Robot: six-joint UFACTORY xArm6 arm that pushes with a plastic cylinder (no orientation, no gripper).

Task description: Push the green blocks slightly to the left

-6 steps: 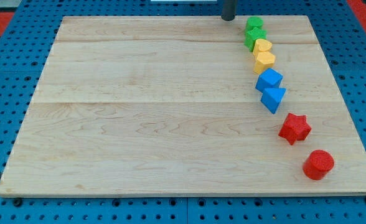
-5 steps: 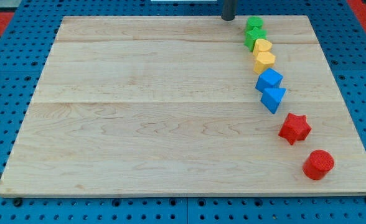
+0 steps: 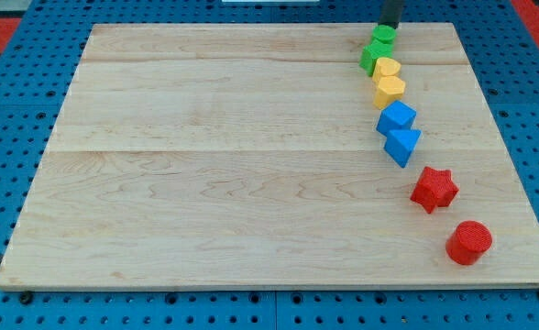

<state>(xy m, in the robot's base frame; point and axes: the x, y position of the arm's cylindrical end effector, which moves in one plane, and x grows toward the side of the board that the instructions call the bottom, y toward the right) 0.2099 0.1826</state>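
My tip (image 3: 389, 27), a bare rod holding nothing, is seen at the view's top, just above and right of the two green blocks (image 3: 376, 49). These are close together at the top of a curved row with yellow blocks (image 3: 388, 81) on the wooden board (image 3: 214, 156).

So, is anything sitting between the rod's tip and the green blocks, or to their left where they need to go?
Nothing visible. My tip is just to the upper right of the green blocks, with no block between. The board left of them holds nothing; the yellow blocks lie below.
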